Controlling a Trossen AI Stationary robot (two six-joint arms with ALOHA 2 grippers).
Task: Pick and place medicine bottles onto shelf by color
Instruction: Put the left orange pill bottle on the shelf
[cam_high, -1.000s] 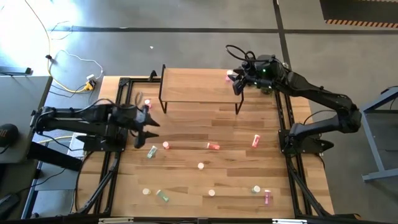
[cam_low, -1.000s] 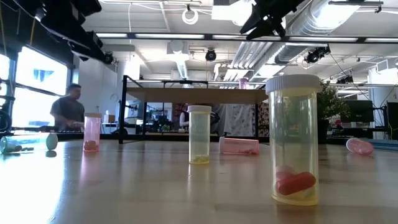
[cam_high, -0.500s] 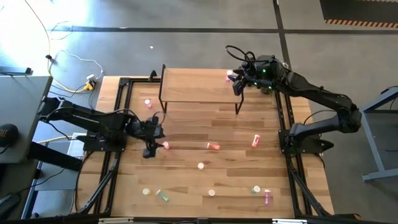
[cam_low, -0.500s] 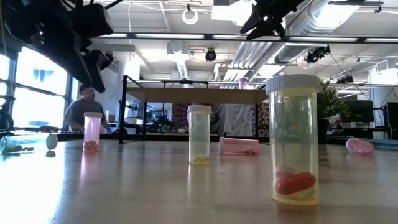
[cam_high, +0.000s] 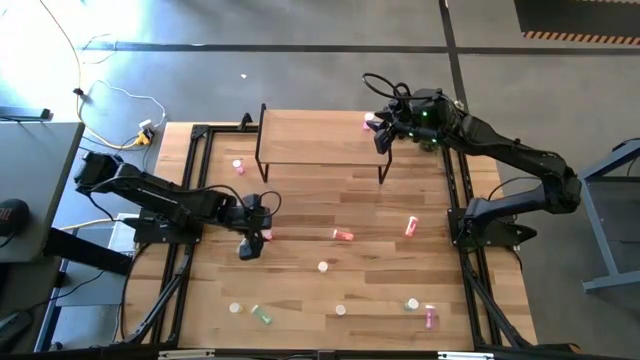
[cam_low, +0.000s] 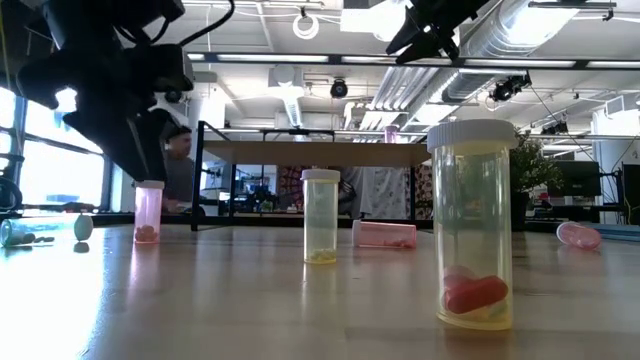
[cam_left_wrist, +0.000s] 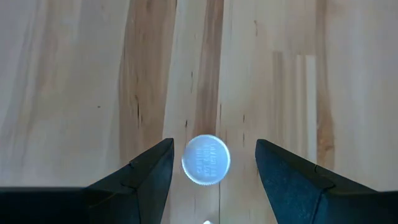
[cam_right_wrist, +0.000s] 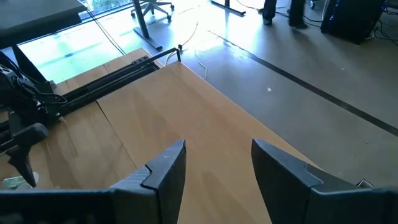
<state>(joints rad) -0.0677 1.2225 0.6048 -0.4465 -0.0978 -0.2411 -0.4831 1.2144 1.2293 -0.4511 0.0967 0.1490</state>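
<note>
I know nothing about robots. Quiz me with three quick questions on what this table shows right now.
1. True or false: the left claw stands open, with a white bottle cap between its fingers.
2. What does the right claw hover over?
A. the shelf
B. the bare floor
C. a lying green bottle
3. Fill in: in the low view, the capsule inside the nearest bottle is coloured ____.

Key: 1 true; 2 A; 3 red.
</note>
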